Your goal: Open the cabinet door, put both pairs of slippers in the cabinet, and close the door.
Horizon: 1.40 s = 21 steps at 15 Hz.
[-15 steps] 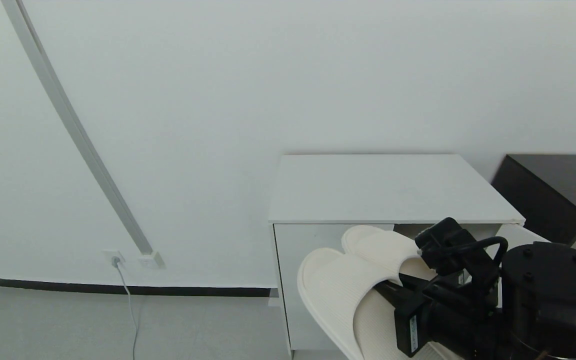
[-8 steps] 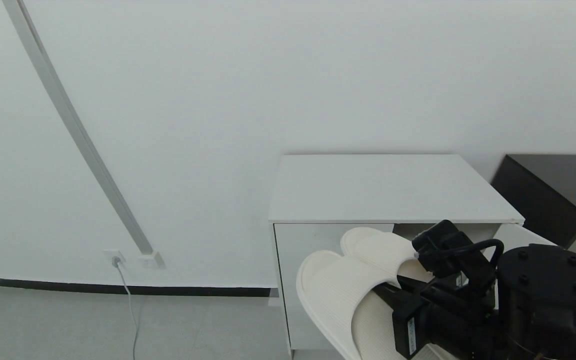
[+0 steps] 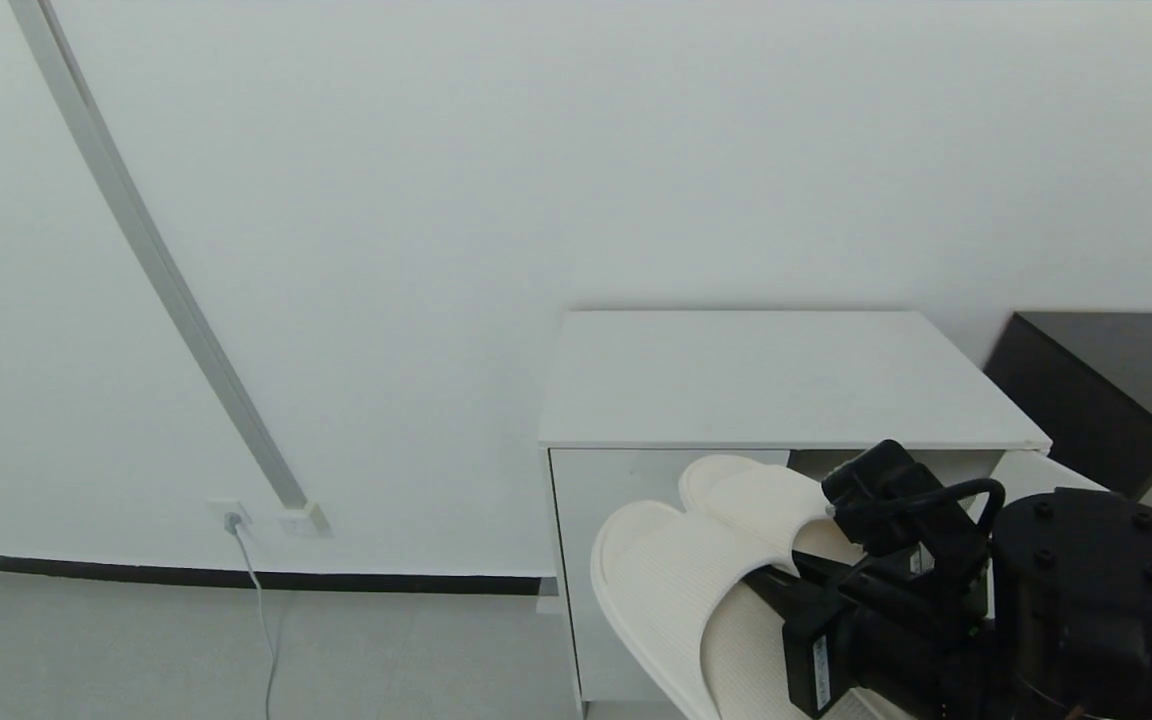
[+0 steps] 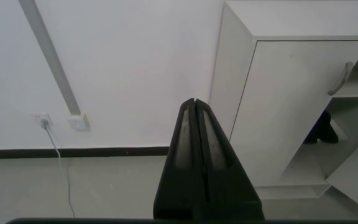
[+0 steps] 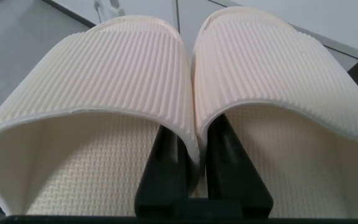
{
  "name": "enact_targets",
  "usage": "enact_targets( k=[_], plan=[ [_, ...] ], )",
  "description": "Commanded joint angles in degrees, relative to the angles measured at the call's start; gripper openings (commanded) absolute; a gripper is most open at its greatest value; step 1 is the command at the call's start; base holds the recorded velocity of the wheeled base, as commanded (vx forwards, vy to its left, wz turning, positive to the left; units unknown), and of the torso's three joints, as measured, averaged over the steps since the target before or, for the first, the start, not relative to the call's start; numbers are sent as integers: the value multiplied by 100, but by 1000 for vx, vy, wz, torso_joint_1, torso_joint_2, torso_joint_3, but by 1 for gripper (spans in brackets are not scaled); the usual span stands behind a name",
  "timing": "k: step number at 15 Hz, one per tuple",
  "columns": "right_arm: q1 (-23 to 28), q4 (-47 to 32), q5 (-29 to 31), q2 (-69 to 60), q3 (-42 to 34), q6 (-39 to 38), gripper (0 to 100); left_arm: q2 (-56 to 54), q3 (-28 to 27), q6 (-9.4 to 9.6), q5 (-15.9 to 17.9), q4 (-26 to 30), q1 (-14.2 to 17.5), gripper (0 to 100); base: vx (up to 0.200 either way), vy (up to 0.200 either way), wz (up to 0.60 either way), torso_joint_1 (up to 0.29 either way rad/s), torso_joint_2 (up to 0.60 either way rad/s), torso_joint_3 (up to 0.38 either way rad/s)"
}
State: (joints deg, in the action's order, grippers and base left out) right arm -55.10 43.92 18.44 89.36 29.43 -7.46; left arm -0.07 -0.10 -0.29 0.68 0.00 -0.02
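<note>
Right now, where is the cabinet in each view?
Head: cabinet right of centre, behind the slippers held by the right gripper.
Left wrist: cabinet beyond the shut left gripper, shelves exposed.
Right wrist: white panels past the slippers' toes, probably the cabinet.
Shared landmark: the wall socket, head and left wrist.

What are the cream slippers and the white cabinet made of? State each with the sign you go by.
The pair of cream ribbed slippers: soft textile, probably corded cloth, matt; fine parallel ribs on the uppers and a pebbled insole show it.
The white flat-panelled cabinet: likely laminated board, smooth with slight sheen; thin square-edged top and uniform, grainless faces suggest it.
</note>
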Motion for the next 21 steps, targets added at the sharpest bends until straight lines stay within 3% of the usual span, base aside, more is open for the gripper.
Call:
enact_targets(
  k=[1, 18, 21],
  plan=[
    [-1, 2, 1, 12, -7, 8, 0, 7, 1, -6, 2, 0, 2, 0, 0, -200, 0, 7, 2, 2],
    [8, 2, 1, -24, -69, -1, 0, 7, 1, -6, 11, 0, 2, 0, 0, -200, 0, 2, 2, 1],
    [8, 11, -16, -24, -104, -1, 0, 7, 1, -6, 2, 0, 2, 0, 0, 0, 0, 0, 0, 0]
  ],
)
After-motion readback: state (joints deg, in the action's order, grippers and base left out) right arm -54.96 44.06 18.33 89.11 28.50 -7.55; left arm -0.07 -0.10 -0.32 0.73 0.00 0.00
